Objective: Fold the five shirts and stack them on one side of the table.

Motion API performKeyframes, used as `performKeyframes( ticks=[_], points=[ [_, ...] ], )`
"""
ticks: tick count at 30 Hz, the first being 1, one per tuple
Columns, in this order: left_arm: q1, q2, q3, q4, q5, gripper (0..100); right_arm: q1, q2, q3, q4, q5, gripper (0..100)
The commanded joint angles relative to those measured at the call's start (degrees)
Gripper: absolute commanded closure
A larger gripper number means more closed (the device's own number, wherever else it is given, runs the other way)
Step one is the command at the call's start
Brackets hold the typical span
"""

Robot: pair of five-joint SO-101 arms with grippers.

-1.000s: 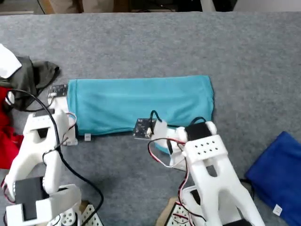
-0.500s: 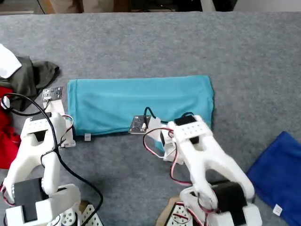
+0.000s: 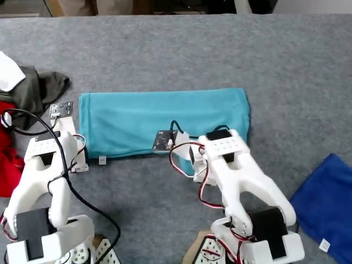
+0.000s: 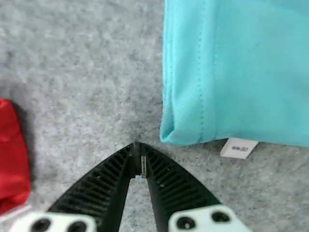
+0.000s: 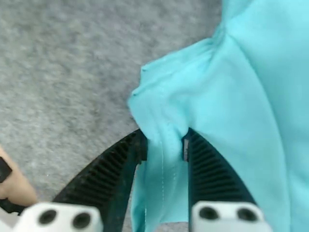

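A teal shirt lies folded into a long band across the middle of the table. My right gripper is closing on a bunched flap of the teal shirt at its near edge; in the high view the right gripper sits under the white arm at that edge. My left gripper is shut with nothing in it, its tips on the grey mat just off the teal shirt's near left corner. In the high view the left gripper stands beside that corner, close to a white tag.
A folded blue shirt lies at the right front. An olive shirt, a red shirt and a white cloth are heaped at the left edge. The red shirt lies close beside the left gripper.
The right arm has come down at the shirt's near edge. The left arm has barely moved, off the shirt's left edge.
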Motion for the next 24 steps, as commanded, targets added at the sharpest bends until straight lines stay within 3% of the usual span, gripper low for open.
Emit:
performKeyframes(
  ticks=[1, 4, 8, 14, 24],
  points=[
    [-0.7, -1.8, 0.1, -0.4, 0.4, 98, 2.1, 2.7, 0.0, 0.1, 1.2, 88.2],
    [-0.7, -1.8, 0.0, -0.4, 0.4, 98, 3.0, 2.7, -0.2, 0.0, 1.3, 89.9],
    [-0.7, -1.8, 0.0, -0.4, 0.4, 98, 3.0, 2.7, -0.3, 0.0, 1.3, 99.6],
    [-1.1, -1.8, -0.4, -0.4, 0.6, 98, 3.6, 2.7, -2.7, 1.0, 1.4, 99.5],
    [-1.1, -1.8, -0.2, -0.5, 0.4, 98, 4.9, 4.4, -27.9, 16.9, 1.4, 99.5]
  ],
)
